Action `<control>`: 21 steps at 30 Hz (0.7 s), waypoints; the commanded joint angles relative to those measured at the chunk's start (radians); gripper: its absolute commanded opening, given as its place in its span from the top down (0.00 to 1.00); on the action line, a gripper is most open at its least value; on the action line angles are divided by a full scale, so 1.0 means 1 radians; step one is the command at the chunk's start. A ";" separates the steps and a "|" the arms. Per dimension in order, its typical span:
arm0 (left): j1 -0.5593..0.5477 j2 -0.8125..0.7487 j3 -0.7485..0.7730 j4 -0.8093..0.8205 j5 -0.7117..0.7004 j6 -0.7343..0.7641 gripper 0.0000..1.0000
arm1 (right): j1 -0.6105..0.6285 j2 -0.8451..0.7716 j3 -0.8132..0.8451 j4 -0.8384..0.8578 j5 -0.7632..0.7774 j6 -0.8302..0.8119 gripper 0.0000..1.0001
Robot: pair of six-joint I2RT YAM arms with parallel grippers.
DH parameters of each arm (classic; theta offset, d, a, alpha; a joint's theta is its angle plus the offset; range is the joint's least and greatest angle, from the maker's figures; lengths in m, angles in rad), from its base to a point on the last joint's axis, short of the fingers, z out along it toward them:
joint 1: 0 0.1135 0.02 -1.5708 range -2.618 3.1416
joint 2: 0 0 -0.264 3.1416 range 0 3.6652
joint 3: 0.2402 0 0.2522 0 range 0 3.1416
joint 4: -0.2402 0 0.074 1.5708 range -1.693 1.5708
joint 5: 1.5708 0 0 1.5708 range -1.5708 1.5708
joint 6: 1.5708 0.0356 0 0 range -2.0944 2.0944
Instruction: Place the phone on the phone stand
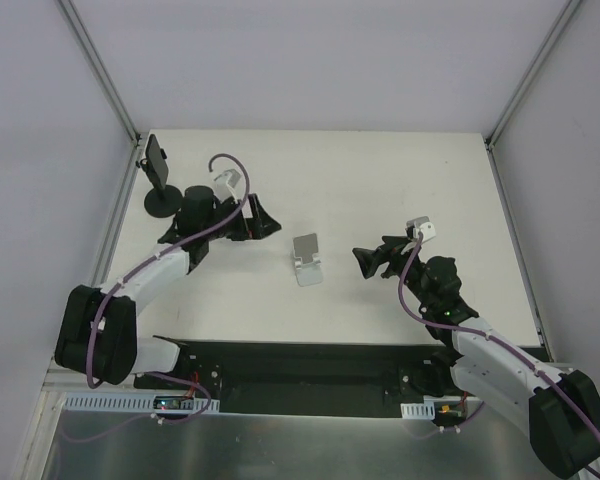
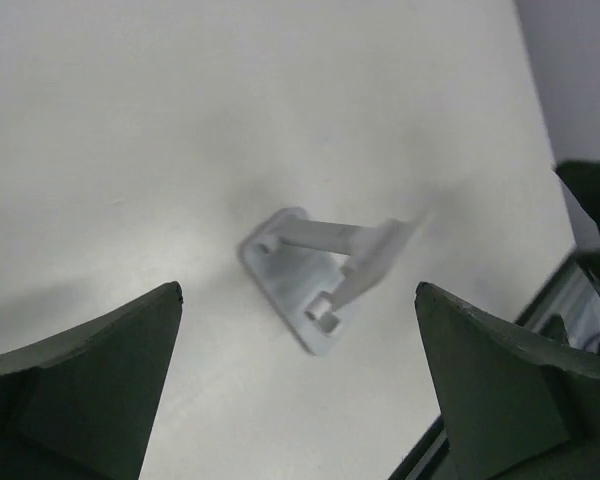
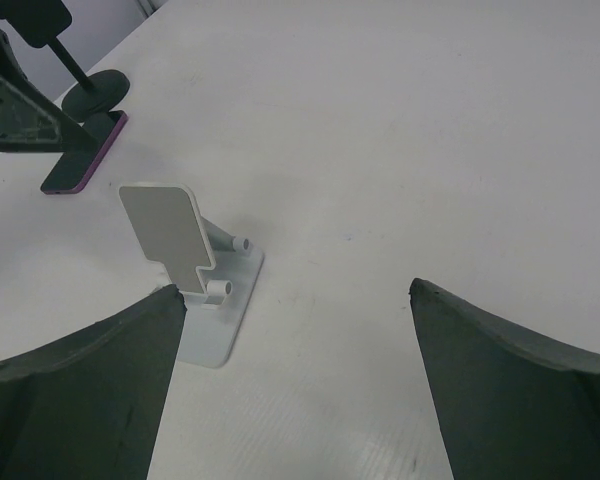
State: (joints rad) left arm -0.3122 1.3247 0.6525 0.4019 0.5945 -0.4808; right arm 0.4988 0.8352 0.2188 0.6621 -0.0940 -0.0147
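Observation:
The white phone stand (image 1: 307, 258) sits mid-table with its back plate tilted up. It also shows in the left wrist view (image 2: 315, 275) and the right wrist view (image 3: 195, 270). The phone (image 3: 85, 155), dark with a purple edge, lies flat on the table at the far left of the right wrist view; in the top view the left arm hides it. My left gripper (image 1: 263, 220) is open and empty, left of the stand, and its jaws frame the stand (image 2: 298, 290). My right gripper (image 1: 365, 262) is open and empty, right of the stand (image 3: 298, 290).
A black stand on a round base (image 1: 162, 203) holds a dark panel at the table's back-left corner, and shows in the right wrist view (image 3: 95, 92) beside the phone. The white table (image 1: 400, 180) has frame posts at its back corners and a black strip along its near edge.

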 commanded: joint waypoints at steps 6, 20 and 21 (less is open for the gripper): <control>0.203 0.050 0.327 -0.877 -0.623 0.056 0.01 | -0.005 -0.019 0.030 0.059 -0.015 0.009 0.03; 0.369 0.427 0.524 -0.980 -0.648 0.238 0.01 | -0.005 -0.025 0.028 0.059 -0.013 0.004 0.03; 0.369 0.445 0.539 -0.982 -0.654 0.264 0.01 | -0.005 -0.024 0.028 0.059 -0.015 0.004 0.03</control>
State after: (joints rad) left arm 0.0422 1.6985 1.1275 -0.5259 -0.0319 -0.3325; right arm 0.4988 0.8246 0.2188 0.6624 -0.0940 -0.0147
